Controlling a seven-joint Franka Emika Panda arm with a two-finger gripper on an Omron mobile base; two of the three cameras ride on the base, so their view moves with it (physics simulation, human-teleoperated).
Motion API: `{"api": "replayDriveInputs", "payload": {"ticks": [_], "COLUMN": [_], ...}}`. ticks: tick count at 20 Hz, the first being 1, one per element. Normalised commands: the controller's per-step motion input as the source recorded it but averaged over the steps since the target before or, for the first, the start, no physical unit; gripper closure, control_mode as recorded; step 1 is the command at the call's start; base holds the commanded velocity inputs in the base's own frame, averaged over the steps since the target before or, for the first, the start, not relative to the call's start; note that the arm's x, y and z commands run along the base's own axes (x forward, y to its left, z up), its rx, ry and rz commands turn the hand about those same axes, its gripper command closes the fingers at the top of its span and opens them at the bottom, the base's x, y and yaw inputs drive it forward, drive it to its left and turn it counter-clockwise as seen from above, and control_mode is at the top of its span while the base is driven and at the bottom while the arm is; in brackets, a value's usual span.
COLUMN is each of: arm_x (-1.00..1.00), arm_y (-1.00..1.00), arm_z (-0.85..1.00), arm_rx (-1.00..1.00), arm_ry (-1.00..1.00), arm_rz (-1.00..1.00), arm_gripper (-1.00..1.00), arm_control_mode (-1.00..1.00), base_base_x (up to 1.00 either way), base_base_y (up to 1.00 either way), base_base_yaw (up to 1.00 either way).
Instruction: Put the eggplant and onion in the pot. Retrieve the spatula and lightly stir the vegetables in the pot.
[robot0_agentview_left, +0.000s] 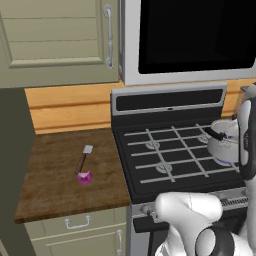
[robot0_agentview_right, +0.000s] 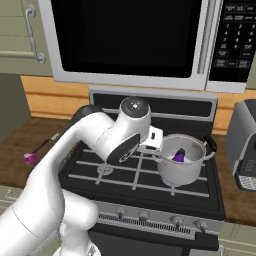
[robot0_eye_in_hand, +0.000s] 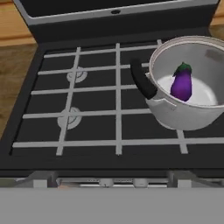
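The dark purple eggplant (robot0_eye_in_hand: 181, 84) (robot0_agentview_right: 179, 156) lies inside the steel pot (robot0_eye_in_hand: 188, 116) (robot0_agentview_right: 180, 172) (robot0_agentview_left: 222, 145), which stands on the stove's right side. Its black handle (robot0_eye_in_hand: 141, 81) points left. The pink onion (robot0_agentview_left: 84, 177) (robot0_agentview_right: 30, 158) rests on the wooden counter left of the stove. The spatula (robot0_agentview_left: 84, 158) (robot0_agentview_right: 45, 144) lies just behind the onion, its grey blade pointing to the wall. My gripper (robot0_agentview_right: 155, 141) hovers over the stove, just left of the pot and above its rim. It is open and holds nothing.
The light grey stove grates (robot0_eye_in_hand: 87, 100) lie left of the pot. A microwave (robot0_agentview_right: 130, 40) hangs above the stove. A grey appliance (robot0_agentview_right: 244, 145) stands on the right counter. The wooden counter (robot0_agentview_left: 55, 175) ends at a wall on its left.
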Motion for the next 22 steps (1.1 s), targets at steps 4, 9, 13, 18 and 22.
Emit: {"api": "replayDriveInputs", "payload": {"ticks": [4, 9, 13, 18, 22], "arm_x": [-0.53, -0.13, 0.0, 0.01, 0.22], "arm_y": [1.0, 1.0, 1.0, 0.94, 0.94], "arm_z": [0.22, 0.07, 0.0, 0.0, -0.01], "arm_rx": [0.0, 0.0, -0.03, -0.06, -0.03], "arm_ry": [0.13, 0.14, 0.14, 0.14, 0.11], "arm_rz": [0.0, 0.03, 0.06, 0.07, 0.07], "arm_gripper": [-1.0, -1.0, -1.0, -1.0, -1.0], "arm_control_mode": [-1.0, -1.0, -1.0, -1.0, -1.0], "base_base_x": [0.0, 0.0, 0.0, 0.0, 0.0], "base_base_y": [0.0, 0.0, 0.0, 0.0, 0.0], "base_base_yaw": [0.0, 0.0, 0.0, 0.0, 0.0]}}
